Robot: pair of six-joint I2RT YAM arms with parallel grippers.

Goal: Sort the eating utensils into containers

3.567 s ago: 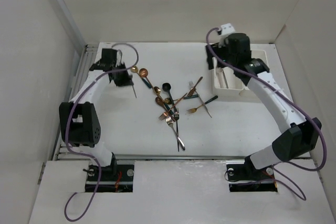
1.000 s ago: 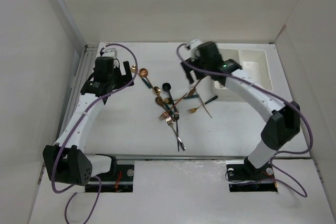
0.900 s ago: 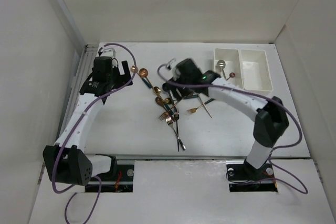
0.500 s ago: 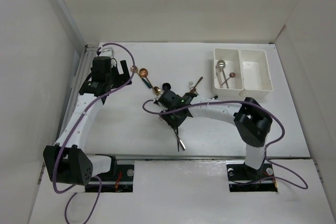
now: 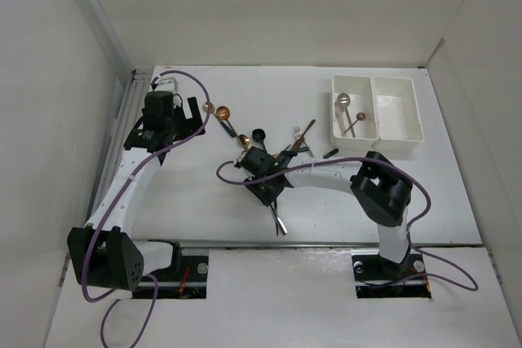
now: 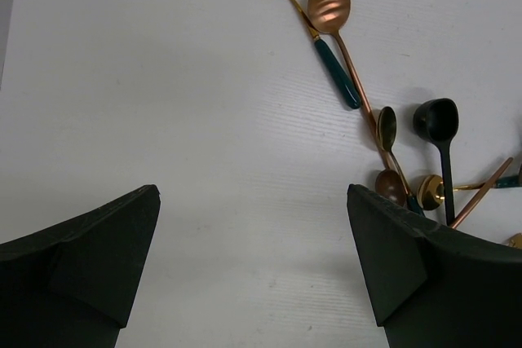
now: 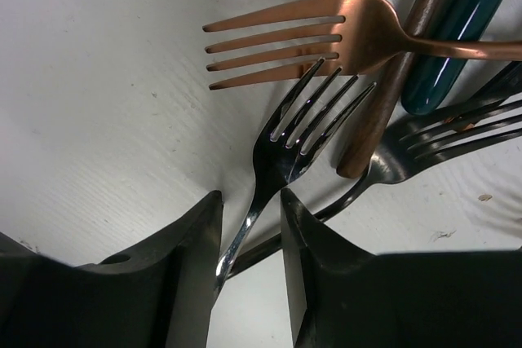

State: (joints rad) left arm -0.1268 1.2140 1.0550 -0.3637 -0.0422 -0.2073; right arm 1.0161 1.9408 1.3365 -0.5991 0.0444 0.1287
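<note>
White table [image 5: 204, 201] — left fingers [image 6: 81, 266] wide; right fingers [image 7: 179, 283] narrow round silver fork [image 7: 285, 148], grip unclear.

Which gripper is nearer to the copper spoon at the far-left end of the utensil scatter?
Left. The left gripper sits just left of the copper spoon. The right gripper is farther off toward the near side, down among the forks.

Utensils [image 5: 295, 141] lie heaped centrally; containers [image 5: 373, 108] stand behind-right of them, two spoons [image 5: 349, 116] in the left one.
</note>
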